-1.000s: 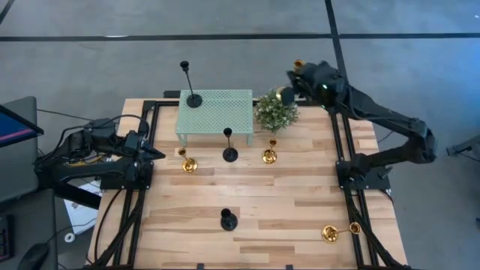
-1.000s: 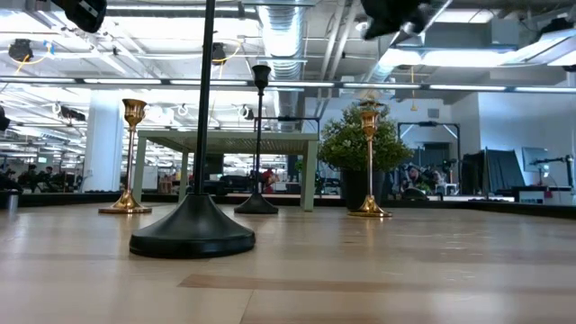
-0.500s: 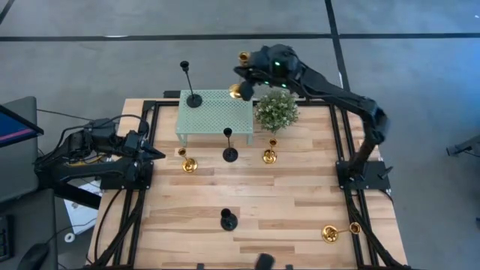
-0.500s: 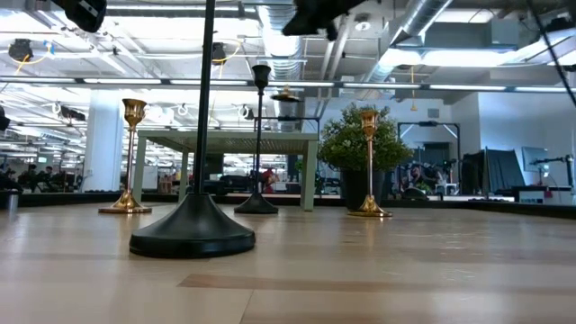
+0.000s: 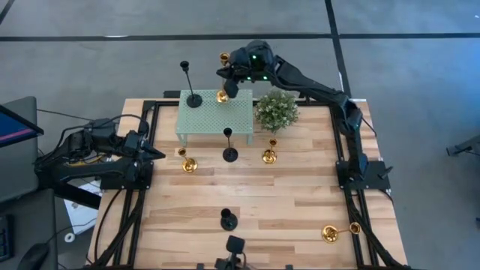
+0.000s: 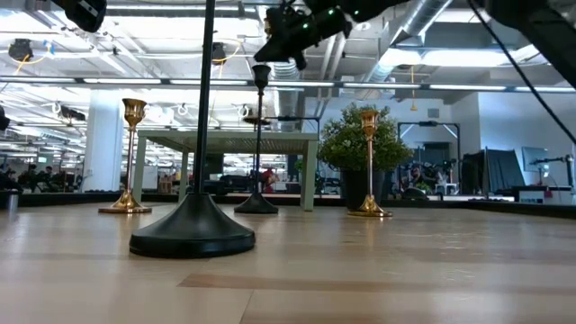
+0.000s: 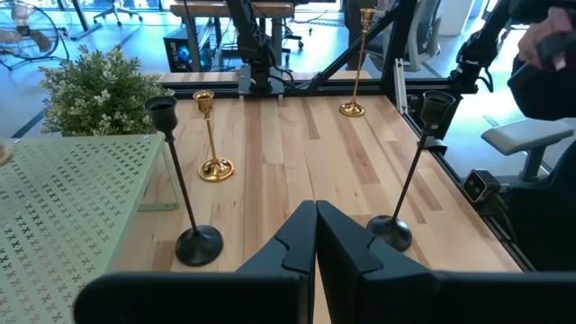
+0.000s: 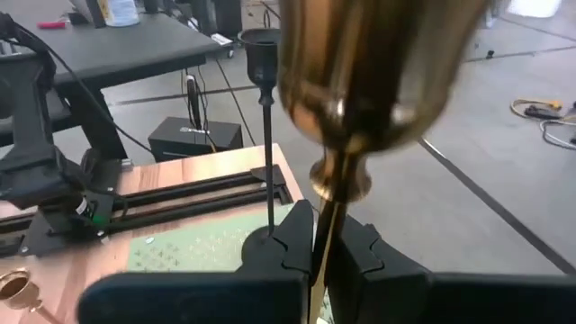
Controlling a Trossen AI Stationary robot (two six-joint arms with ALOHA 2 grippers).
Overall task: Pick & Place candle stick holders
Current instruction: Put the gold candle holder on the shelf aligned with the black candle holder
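A pale butcher-block desk (image 5: 255, 202) is standing on a grey floor, framed by black rails; in the low view an open workshop with ceiling ducts and strip lights is showing behind it. Toward the far edge a mint-green mesh-top little table (image 5: 217, 120) is sitting just beside a bushy green potted plant (image 5: 276, 111).

The right end effector (image 5: 229, 81) is hovering over the mesh top, clenched on the stem of a gold candle stick holder (image 5: 223, 75). Near it, a black candle stick holder (image 5: 191, 90) is standing upright on the mesh top. In front of the little table, a black one (image 5: 229, 146) is standing between two gold ones (image 5: 187, 162) (image 5: 269, 153). Another black holder (image 5: 228, 220) is standing near the front edge, and a gold one (image 5: 339, 232) is standing upright at the front right corner.

The left end effector (image 5: 155, 153) is resting at the desk's left edge, clenched on nothing.
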